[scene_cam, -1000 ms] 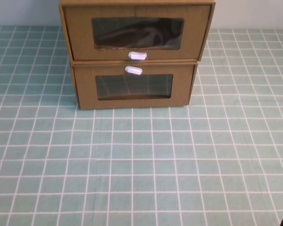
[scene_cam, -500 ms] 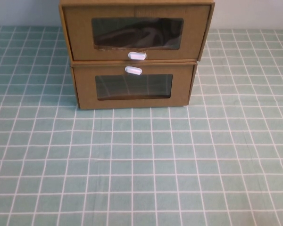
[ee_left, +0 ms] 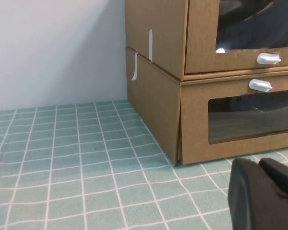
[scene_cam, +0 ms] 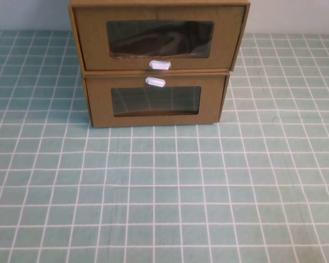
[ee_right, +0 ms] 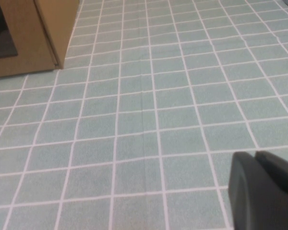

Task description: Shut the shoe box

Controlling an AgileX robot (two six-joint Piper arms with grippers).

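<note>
Drawn off worktop's near right corner with right gripper point(ee_right: 255, 156) closed, left gripper point(ee_left: 258, 164) closed away from far-edge shoe box point(scene_cam: 230, 38).

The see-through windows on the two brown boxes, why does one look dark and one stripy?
High view: the brown cardboard shoe box on top has a dark window with dim shapes behind it; the lower cardboard box mirrors pale grid lines from the green checked tablecloth. Left wrist view: a small bright glint on the top window, left gripper at the frame's edge. Right wrist view: right gripper over even-lit cloth.
</note>
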